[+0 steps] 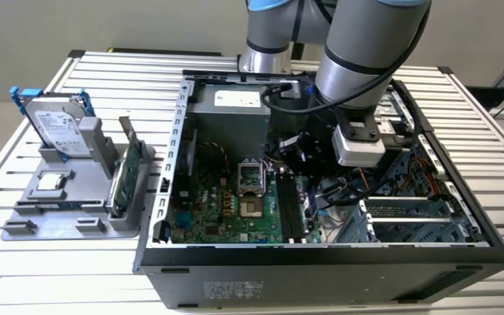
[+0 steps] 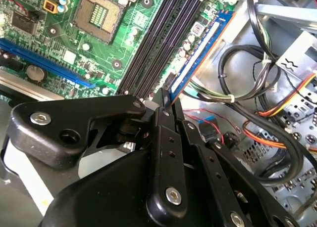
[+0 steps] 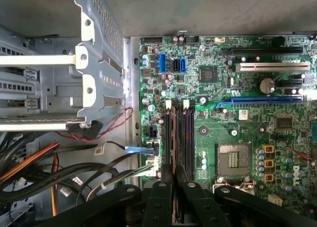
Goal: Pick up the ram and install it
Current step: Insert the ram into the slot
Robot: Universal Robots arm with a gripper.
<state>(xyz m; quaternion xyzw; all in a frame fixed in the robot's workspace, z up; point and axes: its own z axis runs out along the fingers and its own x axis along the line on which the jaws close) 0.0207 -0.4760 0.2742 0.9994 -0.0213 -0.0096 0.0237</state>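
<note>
End effector grips the ram, closed on its edge, seating it over the motherboard's outermost slot; pressing down squarely is needed.

We are reading no legible print: the white label on the power supply (twelve o'clock of the motherboard) is giving us nothing.
</note>
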